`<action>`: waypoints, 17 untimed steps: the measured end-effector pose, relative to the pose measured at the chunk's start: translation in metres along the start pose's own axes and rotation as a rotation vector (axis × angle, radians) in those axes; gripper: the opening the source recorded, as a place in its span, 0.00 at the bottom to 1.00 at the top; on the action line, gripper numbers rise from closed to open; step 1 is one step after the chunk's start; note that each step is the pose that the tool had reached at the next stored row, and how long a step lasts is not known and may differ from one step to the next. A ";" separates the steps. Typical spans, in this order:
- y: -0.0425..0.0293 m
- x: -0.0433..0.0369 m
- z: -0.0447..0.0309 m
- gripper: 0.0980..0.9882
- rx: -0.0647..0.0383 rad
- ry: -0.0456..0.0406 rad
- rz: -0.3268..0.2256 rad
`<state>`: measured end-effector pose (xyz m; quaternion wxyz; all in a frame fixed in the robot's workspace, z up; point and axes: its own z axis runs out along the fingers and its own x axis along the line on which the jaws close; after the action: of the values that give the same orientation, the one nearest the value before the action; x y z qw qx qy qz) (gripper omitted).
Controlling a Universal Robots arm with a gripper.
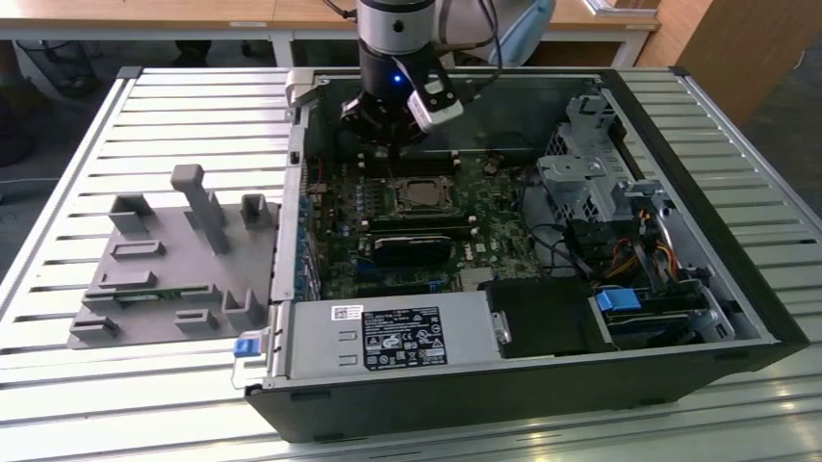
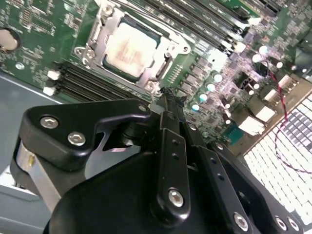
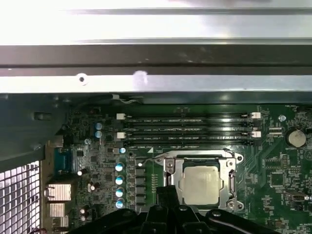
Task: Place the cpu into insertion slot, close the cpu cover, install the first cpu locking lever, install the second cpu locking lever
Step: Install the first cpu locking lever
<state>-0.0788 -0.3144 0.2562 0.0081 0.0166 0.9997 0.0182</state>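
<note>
Second wrist view: pale silvery square cpu (image 2: 130, 48) sits in the metal-rimmed square insertion slot (image 2: 141, 84), thin silvery cpu cover (image 2: 99, 35) seemingly down over it. My black gripper (image 2: 168, 97) hangs straight down just beside, fingers pinched together on nothing.

This reads to me as a robotics lab or test workshop. The arm (image 1: 392, 38) I drive stands over a workbench (image 1: 180, 115) of slatted aluminium profile. On it an open desktop computer case (image 1: 514, 395) lies on its side with the green motherboard (image 1: 495, 207) exposed. Beside the case, toward the exterior view's left, sits a grey moulded parts fixture (image 1: 154, 289) with upright posts. Behind the bench I see pale wooden desks (image 1: 141, 12) on white legs.
</note>
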 end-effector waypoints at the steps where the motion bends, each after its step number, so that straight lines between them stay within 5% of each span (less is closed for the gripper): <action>1: 0.0002 0.0019 0.0002 0.01 0.000 -0.0001 0.000; 17: 0.0108 0.0280 0.0047 0.01 0.000 -0.0004 0.000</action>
<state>-0.1064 -0.3025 0.2514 0.0083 0.0166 0.9997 0.0181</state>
